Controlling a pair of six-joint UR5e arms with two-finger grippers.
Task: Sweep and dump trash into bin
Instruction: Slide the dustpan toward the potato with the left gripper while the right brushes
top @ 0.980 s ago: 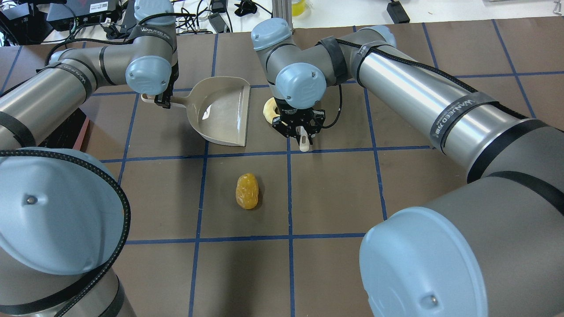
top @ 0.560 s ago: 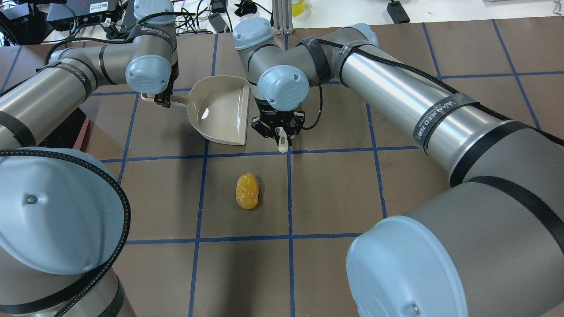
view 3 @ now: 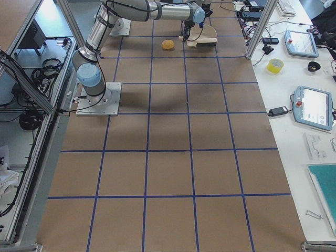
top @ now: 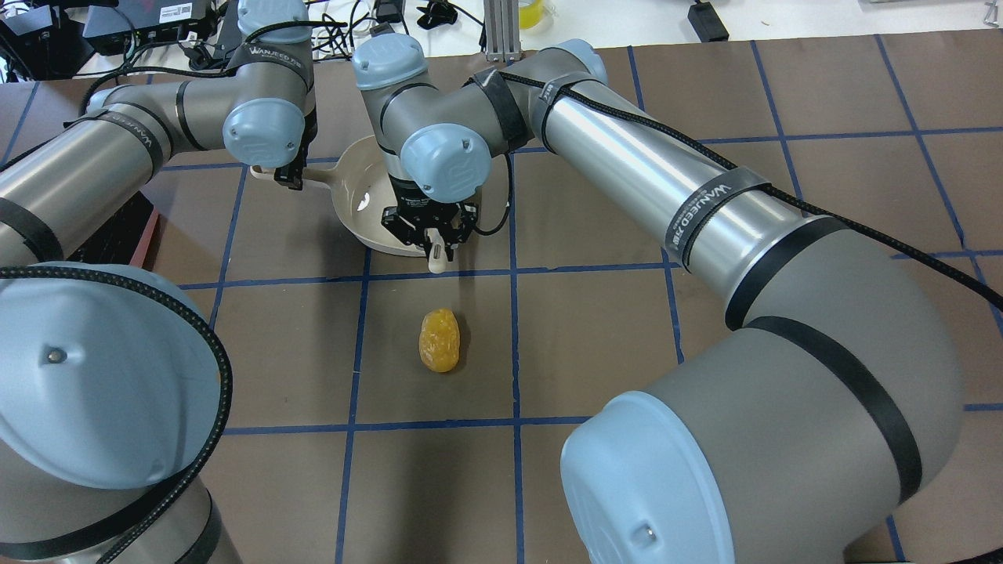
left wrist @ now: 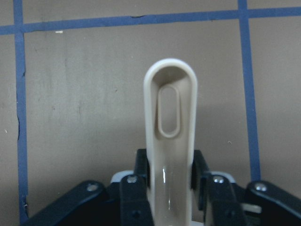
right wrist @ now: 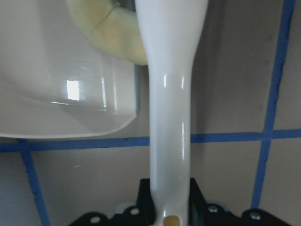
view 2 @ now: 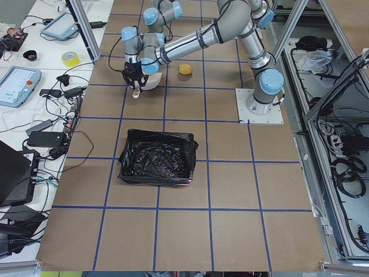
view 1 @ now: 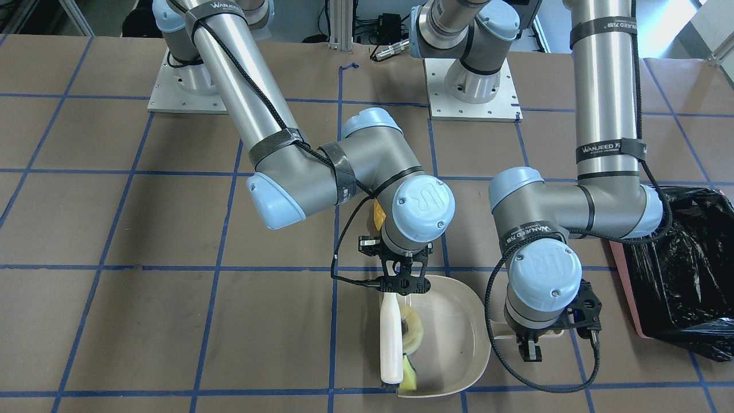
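My left gripper (top: 288, 178) is shut on the handle (left wrist: 170, 117) of the beige dustpan (view 1: 453, 338), which rests on the table. My right gripper (view 1: 401, 284) is shut on the white brush (view 1: 391, 338), held across the pan's mouth. Two pieces of trash lie inside the pan against the brush: the pale crescent slice (view 1: 414, 330) and the yellow-and-green sponge (view 1: 408, 376). The golden-brown lump (top: 439, 339) sits alone on the table, nearer the robot than the pan. The black-lined pink bin (view 1: 676, 269) stands on my left side, beyond the left arm.
The brown table is marked with a blue tape grid (top: 514, 345). Cables and electronics (top: 157, 31) crowd the far edge behind the pan. Both arm bases (view 1: 473, 86) stand at the robot's side of the table.
My right arm has swept the brush leftwards to the dustpan's mouth, pushing the crescent slice into the pan. The left gripper, the dustpan and the golden-brown lump have stayed put.
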